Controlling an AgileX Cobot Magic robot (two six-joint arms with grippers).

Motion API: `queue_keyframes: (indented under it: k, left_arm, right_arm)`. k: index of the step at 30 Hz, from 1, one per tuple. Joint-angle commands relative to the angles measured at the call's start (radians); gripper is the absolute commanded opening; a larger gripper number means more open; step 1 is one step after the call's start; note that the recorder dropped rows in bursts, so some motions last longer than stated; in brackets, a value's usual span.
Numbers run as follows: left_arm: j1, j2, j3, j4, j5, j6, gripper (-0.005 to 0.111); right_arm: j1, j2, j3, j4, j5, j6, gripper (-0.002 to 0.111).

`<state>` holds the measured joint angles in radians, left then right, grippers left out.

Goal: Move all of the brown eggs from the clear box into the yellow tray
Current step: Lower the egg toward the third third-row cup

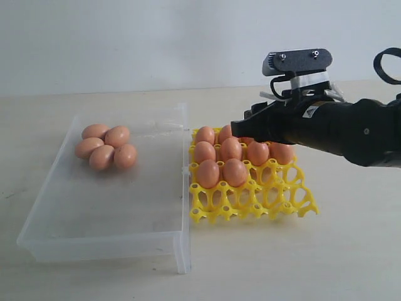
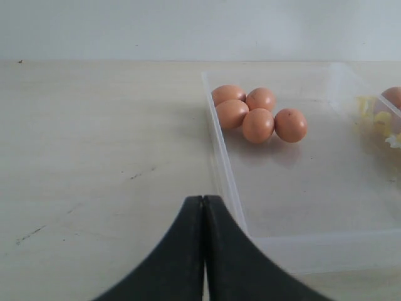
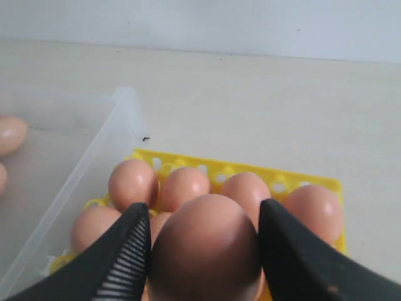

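Several brown eggs [image 1: 103, 157] lie in a cluster at the far left corner of the clear box [image 1: 113, 241], also seen in the left wrist view [image 2: 258, 125]. Several more eggs [image 1: 208, 174] fill the back rows of the yellow tray [image 1: 250, 204], which stands just right of the box. My right gripper [image 3: 203, 207] hovers over the tray's back part [image 3: 313, 182], shut on one brown egg [image 3: 203, 251] that touches both fingers. In the exterior view that gripper [image 1: 241, 128] reaches in from the right. My left gripper [image 2: 203, 200] is shut on nothing, outside the box's near left corner [image 2: 313, 248].
The tray's front row of cups [image 1: 216, 210] holds no eggs. The box's right wall [image 1: 185, 188] runs close along the tray's left side. Pale tabletop [image 2: 94, 157] surrounds both containers.
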<state>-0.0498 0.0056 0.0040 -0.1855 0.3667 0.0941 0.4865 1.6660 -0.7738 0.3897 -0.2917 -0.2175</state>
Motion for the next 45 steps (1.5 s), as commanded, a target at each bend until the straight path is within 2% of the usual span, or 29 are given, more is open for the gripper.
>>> queue_keyframes:
  k: [1, 12, 34, 38, 41, 42, 43, 45]
  left_arm:
    - [0.001, -0.006, -0.004, -0.002, -0.004, 0.003, 0.0]
    - [0.001, -0.006, -0.004, -0.002, -0.004, 0.003, 0.0]
    - [0.001, -0.006, -0.004, -0.002, -0.004, 0.003, 0.0]
    - [0.001, -0.006, -0.004, -0.002, -0.004, 0.003, 0.0]
    - [0.001, -0.006, -0.004, -0.002, -0.004, 0.003, 0.0]
    - [0.001, -0.006, -0.004, -0.002, -0.004, 0.003, 0.0]
    - [0.001, -0.006, -0.004, -0.002, -0.004, 0.003, 0.0]
    - [0.001, -0.006, -0.004, -0.002, -0.004, 0.003, 0.0]
  right_arm:
    - [-0.005, 0.057, 0.005, -0.005, -0.031, -0.007, 0.0]
    - [-0.005, 0.15, -0.002, 0.003, -0.04, -0.003, 0.0]
    - [-0.005, 0.164, -0.002, 0.003, -0.047, 0.002, 0.0]
    - [-0.005, 0.164, -0.002, 0.003, -0.047, 0.0, 0.02]
    - [-0.005, 0.164, -0.002, 0.003, -0.047, 0.0, 0.049]
    - [-0.005, 0.164, -0.002, 0.003, -0.049, 0.0, 0.054]
    - [-0.005, 0.164, -0.002, 0.003, -0.051, 0.0, 0.058]
    - [-0.005, 0.164, -0.002, 0.003, -0.053, 0.0, 0.059]
